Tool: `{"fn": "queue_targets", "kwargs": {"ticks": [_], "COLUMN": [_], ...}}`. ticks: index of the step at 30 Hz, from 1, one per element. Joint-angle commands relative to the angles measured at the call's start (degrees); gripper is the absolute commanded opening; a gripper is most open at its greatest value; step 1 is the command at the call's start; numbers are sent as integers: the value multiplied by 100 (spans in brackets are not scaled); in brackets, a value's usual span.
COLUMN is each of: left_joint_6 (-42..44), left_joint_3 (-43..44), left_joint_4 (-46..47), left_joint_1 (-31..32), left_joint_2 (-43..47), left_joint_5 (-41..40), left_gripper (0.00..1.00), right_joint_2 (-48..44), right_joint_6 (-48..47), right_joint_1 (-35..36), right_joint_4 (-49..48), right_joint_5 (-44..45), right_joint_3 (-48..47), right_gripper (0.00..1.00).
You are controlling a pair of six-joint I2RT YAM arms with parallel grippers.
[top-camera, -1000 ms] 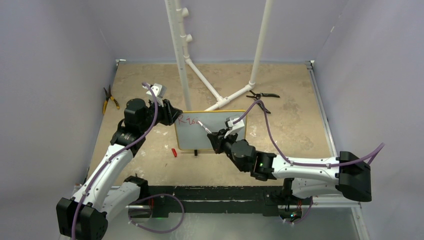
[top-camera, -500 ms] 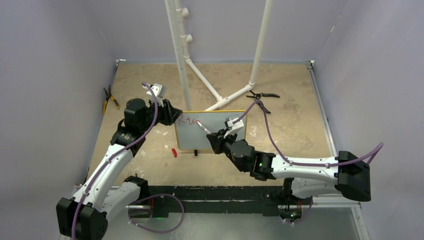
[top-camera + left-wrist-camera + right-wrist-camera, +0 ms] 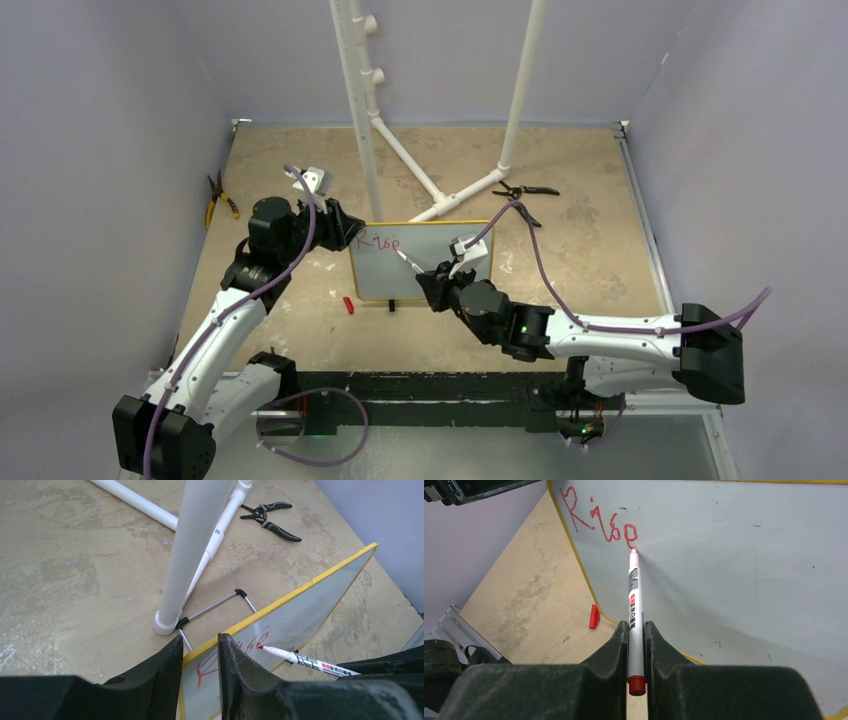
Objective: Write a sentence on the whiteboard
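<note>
While the left gripper (image 3: 200, 641) clamps the top left edge of the whiteboard (image 3: 380, 277), which stands mid-table just before a white pipe frame (image 3: 362, 120), we see the right gripper (image 3: 636, 630) pinching a marker (image 3: 634, 595). Its red tip touches the board at the end of the sentence (image 3: 599, 522), which reads "Rise". A red cap (image 3: 594, 616) lies on the table (image 3: 580, 220) near the board's lower left corner.

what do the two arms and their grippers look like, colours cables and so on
Left arm and right arm match: white links, chunky black joints, a purple cable looping along each. A small green light glows on a right-arm joint. Left gripper and right gripper each have two matte black wedge-shaped fingers.
</note>
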State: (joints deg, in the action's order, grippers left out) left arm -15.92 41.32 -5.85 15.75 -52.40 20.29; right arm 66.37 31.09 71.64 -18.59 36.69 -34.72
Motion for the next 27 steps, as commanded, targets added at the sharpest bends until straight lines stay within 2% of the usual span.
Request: {"fn": "queue_targets", "kwargs": {"ticks": [1, 12, 27], "left_joint_6": [-78, -78, -79], "left_joint_3": [-71, -74, -71], "left_joint_4": [-14, -5, 4], "left_joint_1": [-2, -2, -2], "left_joint_2": [-6, -24, -61], "left_joint_5": [151, 147, 162], "left_gripper": [29, 29, 29], "right_joint_2": [-200, -922, -566], "right_joint_6": [46, -296, -51], "right_joint_1": [-27, 8, 7], "right_joint_4": [237, 57, 420], "right_joint_5": [428, 208, 427], "right_joint_3": [-53, 180, 51], "right_gripper": [0, 0, 0]}}
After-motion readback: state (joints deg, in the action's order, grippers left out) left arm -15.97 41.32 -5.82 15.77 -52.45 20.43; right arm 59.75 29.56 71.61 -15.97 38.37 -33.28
